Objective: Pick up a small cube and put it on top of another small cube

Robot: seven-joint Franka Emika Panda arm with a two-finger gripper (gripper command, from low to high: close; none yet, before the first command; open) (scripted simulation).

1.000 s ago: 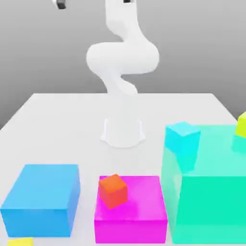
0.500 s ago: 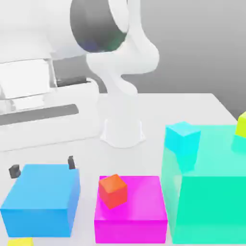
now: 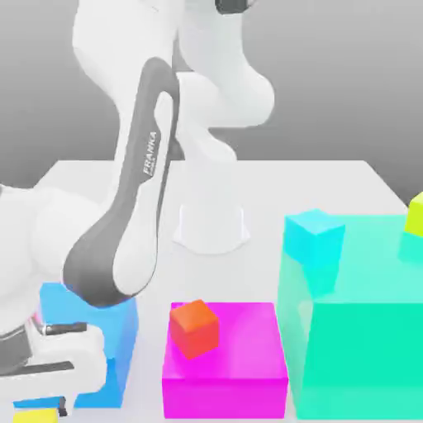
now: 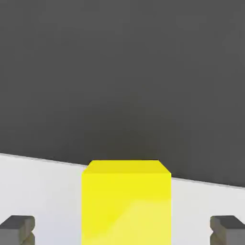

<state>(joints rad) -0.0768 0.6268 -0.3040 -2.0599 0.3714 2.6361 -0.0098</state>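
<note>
Gripper (image 4: 122,228) spread wide, dark blocky fingertips (image 4: 18,228) flanking glossy yellow small cube (image 4: 126,203).

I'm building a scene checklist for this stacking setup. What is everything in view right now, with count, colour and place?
small cube: 1, bright yellow, on the table at its near edge, between the open fingers in the hand view; a sliver shows at the exterior view's bottom left corner.
orange cube: 1, orange, tilted on the magenta block.
cyan cube: 1, cyan, on the teal block's far left corner.
lime cube: 1, yellow-green, at the exterior view's right edge, on the teal block.
blue block: 1, blue, exterior view's left, partly behind the arm.
magenta block: 1, magenta, front centre.
teal block: 1, teal, large, exterior view's right.
table: 1, white.
arm: 1, white and grey, bent down at left.
fingers: 2, dark grey, either side of the small cube.
</note>
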